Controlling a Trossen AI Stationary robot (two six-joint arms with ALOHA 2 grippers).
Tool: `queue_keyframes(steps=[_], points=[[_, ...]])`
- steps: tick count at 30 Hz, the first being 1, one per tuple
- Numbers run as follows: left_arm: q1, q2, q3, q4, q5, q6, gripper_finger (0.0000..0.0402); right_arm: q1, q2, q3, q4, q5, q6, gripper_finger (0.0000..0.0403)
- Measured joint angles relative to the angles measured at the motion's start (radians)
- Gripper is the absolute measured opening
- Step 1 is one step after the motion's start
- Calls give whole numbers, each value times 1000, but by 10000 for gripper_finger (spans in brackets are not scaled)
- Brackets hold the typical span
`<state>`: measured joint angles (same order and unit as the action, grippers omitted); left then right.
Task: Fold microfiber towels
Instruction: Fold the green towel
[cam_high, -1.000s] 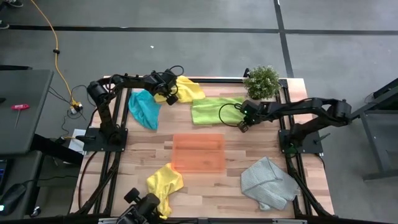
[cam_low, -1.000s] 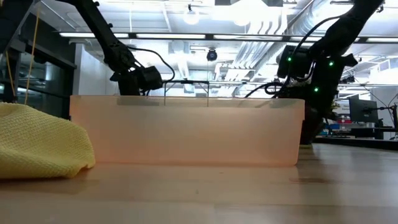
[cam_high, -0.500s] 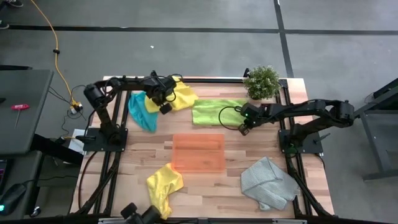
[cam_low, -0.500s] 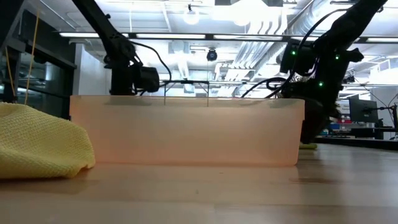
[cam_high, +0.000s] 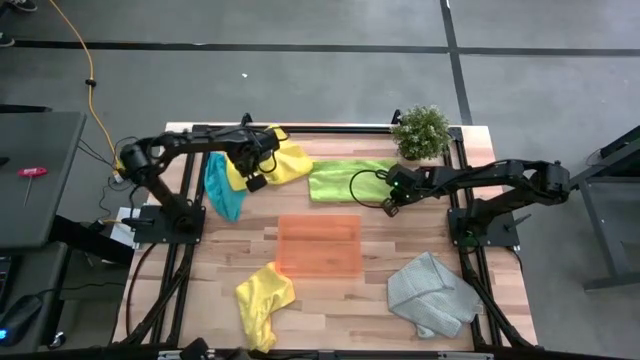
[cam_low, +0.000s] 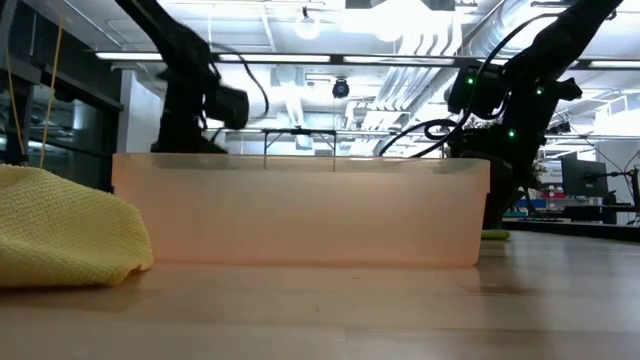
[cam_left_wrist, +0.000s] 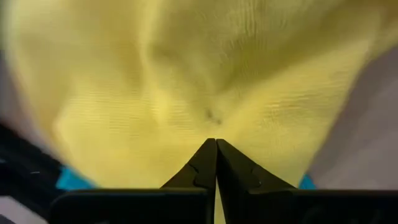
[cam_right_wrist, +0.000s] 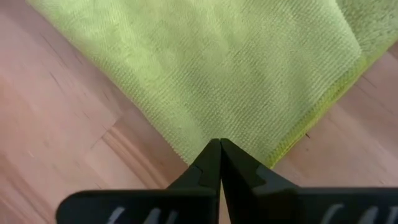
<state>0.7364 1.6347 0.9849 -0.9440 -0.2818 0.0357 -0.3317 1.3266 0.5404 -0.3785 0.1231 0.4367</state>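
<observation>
My left gripper (cam_high: 253, 181) is shut on a yellow towel (cam_high: 280, 160) at the far left, which partly overlies a teal towel (cam_high: 220, 188). My right gripper (cam_high: 391, 203) is shut on the lime green towel (cam_high: 345, 178), spread flat at the far middle of the table. A second yellow towel (cam_high: 262, 298) lies crumpled near the front edge, and a grey towel (cam_high: 430, 292) lies at the front right. In the low view the orange tray (cam_low: 300, 210) hides both grippers' fingertips. My left gripper pinches a bunched part of the yellow towel (cam_left_wrist: 214, 127) between its two fingers, coming steeply from above. The cloth puckers toward the fingertips. Its far part (cam_high: 292, 158) rests on the table; edge or fold, I cannot tell. My right gripper pinches the lime green towel's near right corner (cam_right_wrist: 214, 132) between its two fingers, slanting down from the table's right. The towel lies flat on the table, its hem (cam_right_wrist: 323, 99) running off beside the fingers.
The orange tray (cam_high: 318, 245) lies in the table's middle. A potted plant (cam_high: 421, 131) stands at the far right, close to the lime green towel. Bare wood shows between the tray and the right edge.
My left gripper has gone toward the table's left and near edges and risen, tipping steeper, still shut on the yellow towel. The held part of the towel has been drawn along over the teal towel, while its far part stays by the far edge.
</observation>
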Motion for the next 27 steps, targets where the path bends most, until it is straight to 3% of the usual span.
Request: queue_keyframes(steps=[6,12,20,27], points=[[5,-150,1,118,-48,-17,0,-1,-10,0,27,38,-19,0],[-22,-194,3,393,231,61,0,-2,-98,1,84,80,-68,0],[-120,-10,3,661,305,81,0,-2,-230,1,126,82,-100,0],[-124,165,3,707,316,99,0,-2,-245,2,136,59,-54,0]])
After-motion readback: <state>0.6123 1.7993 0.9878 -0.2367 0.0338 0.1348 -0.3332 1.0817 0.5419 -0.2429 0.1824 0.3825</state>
